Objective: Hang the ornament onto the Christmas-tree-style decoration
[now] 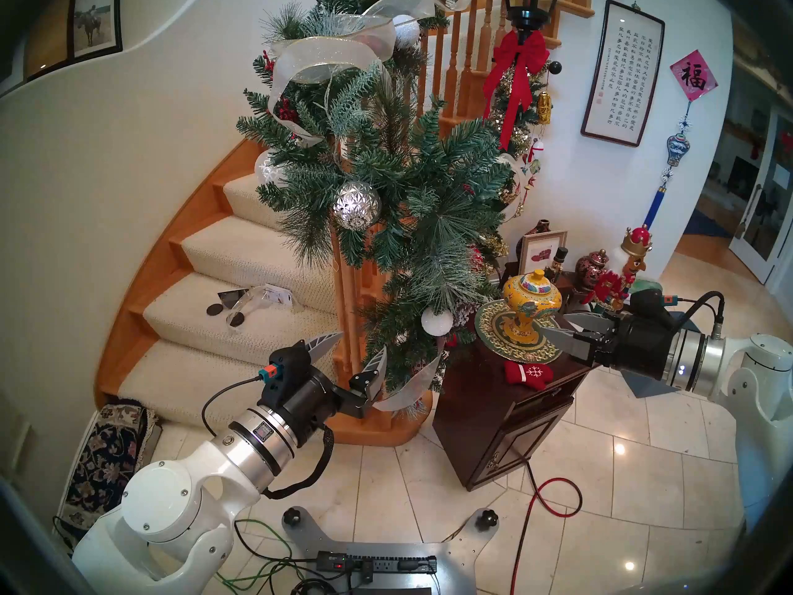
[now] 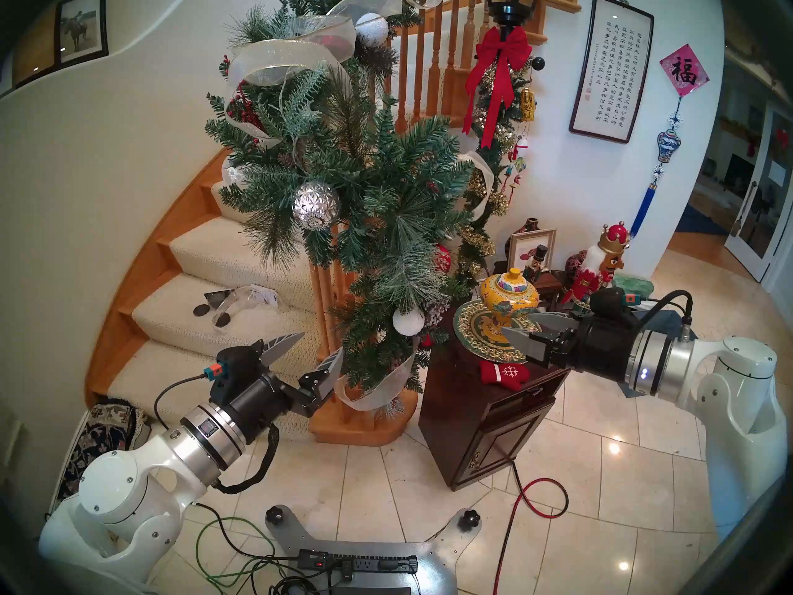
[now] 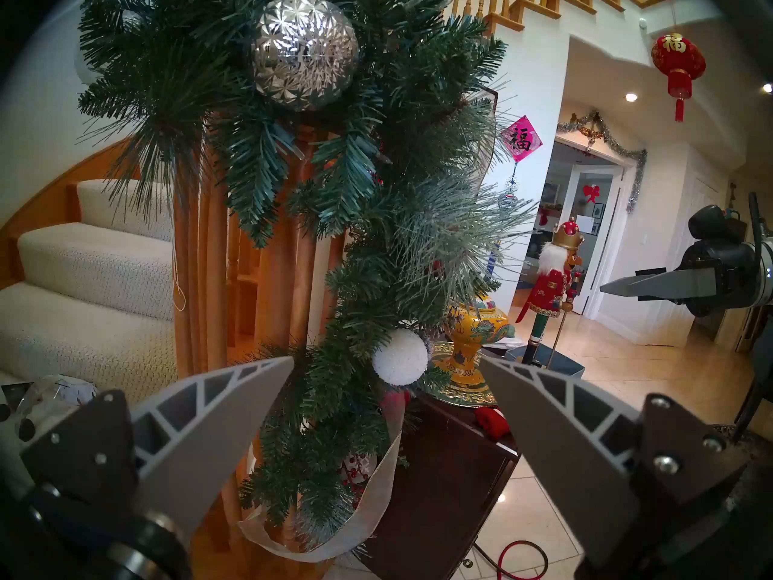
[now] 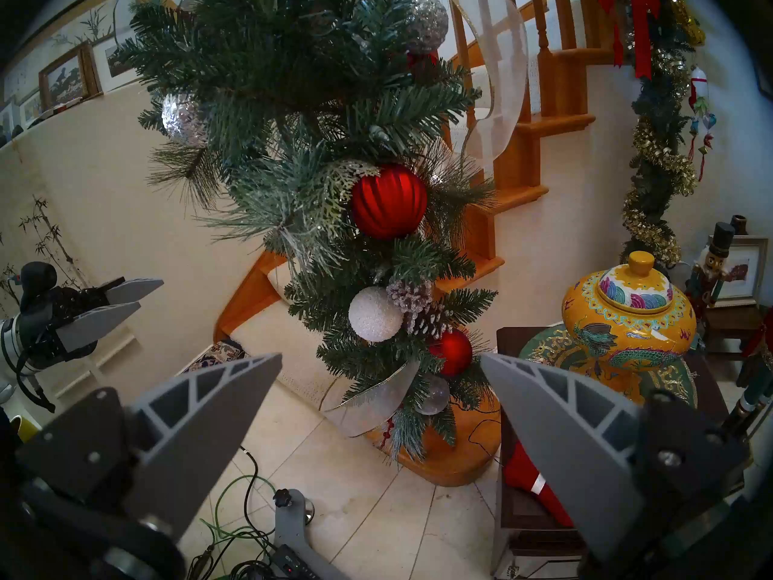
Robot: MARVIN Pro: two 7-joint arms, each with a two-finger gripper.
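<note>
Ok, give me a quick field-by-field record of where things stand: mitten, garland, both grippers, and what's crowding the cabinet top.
ornament: red mitten lying on the front edge of the dark wooden cabinet, not yet hung
target: green garland on the stair post, left of the cabinet
left gripper: open, empty, beside the garland's lower end
right gripper: open, empty, to the right of the cabinet, higher than its top
cabinet clutter: yellow lidded jar on a green-gold plate just behind the mitten; nutcracker further back
hanging loop: not visible
</note>
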